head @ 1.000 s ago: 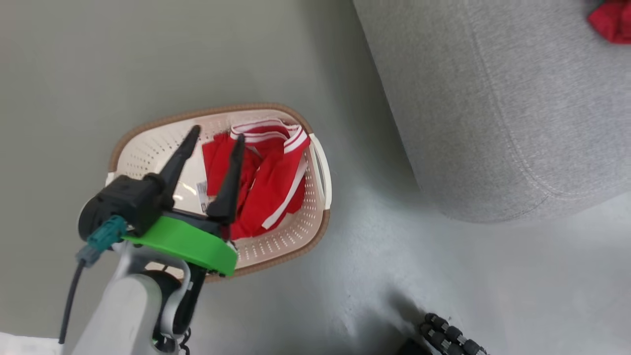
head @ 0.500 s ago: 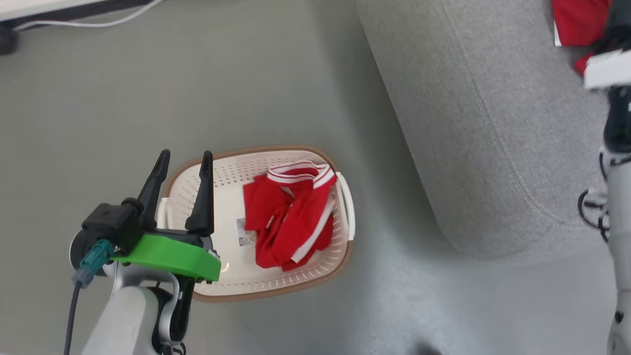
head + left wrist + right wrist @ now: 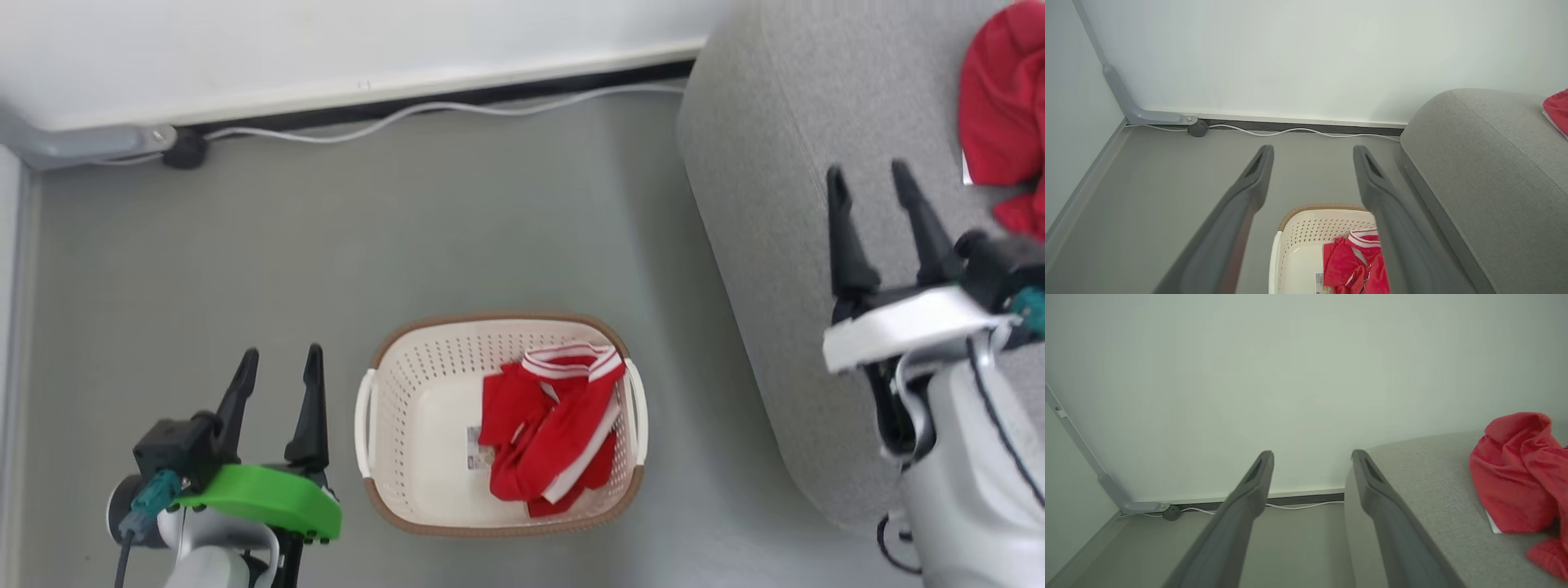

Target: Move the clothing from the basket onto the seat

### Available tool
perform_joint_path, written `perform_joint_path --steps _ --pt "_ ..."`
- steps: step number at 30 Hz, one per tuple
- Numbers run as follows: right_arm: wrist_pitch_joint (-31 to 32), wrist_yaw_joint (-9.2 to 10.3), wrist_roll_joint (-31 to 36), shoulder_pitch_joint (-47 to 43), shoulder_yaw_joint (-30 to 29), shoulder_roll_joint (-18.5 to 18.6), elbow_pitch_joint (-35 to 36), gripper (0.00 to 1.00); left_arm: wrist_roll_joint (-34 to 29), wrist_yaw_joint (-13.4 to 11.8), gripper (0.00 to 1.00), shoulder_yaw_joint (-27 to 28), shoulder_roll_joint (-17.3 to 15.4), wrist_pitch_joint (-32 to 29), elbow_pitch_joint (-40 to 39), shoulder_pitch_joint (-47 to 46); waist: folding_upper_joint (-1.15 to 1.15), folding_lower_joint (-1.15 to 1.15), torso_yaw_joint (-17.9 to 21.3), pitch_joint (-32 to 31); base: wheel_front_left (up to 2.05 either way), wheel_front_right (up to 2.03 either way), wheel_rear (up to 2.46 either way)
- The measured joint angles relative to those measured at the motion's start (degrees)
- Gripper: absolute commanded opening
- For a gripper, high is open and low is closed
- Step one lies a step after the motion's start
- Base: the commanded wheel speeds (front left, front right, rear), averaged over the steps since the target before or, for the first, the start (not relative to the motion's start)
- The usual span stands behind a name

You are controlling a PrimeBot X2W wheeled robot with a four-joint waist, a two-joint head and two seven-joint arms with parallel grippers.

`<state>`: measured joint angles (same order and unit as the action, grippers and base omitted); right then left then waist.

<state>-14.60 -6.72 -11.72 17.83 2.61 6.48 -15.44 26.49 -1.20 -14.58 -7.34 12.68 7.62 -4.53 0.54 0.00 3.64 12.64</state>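
My left gripper (image 3: pixel 282 353) hangs over the floor (image 3: pixel 245 245) with its two fingers spread apart and nothing between them. It is just beside the left handle side of the basket (image 3: pixel 498 320), not touching it. The basket stands on the floor well away from the wall edge. Open floor lies between its far rim and the white cable (image 3: pixel 424 109) that runs along the skirting to a grey conduit (image 3: pixel 82 143) in the floor's far left corner.

The clothing (image 3: pixel 547 433), red with white stripes, lies crumpled in the basket's right half, with a white-trimmed band up against the far right wall near the rim. A small label (image 3: pixel 475 447) shows on the basket bottom just left of it.

The seat (image 3: pixel 767 212) takes up the right side. Its rounded edge curves past the basket's right handle, with a strip of floor between them. My right gripper (image 3: pixel 865 169) is over the seat near that left edge, fingers spread and holding nothing. A second red garment (image 3: pixel 1000 122) lies on the seat top farther right, apart from my right fingers. In the left wrist view, the basket's far rim sits between my fingers, with free floor beyond it up to the wall.
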Motion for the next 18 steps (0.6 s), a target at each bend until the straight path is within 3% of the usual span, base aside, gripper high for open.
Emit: perform_joint_path --steps 9,18 --pt "0.0 0.24 3.1 -9.1 3.6 -1.4 0.1 1.0 0.6 0.1 1.0 2.8 -0.9 0.6 1.4 5.9 0.0 0.0 -2.3 -7.9 0.0 0.0 0.0" --pt "0.0 1.33 3.2 -14.5 4.2 -2.1 1.7 1.0 1.0 0.1 1.0 3.6 -1.2 1.1 -0.3 8.2 0.0 0.0 -1.9 -12.8 0.0 0.0 0.0"
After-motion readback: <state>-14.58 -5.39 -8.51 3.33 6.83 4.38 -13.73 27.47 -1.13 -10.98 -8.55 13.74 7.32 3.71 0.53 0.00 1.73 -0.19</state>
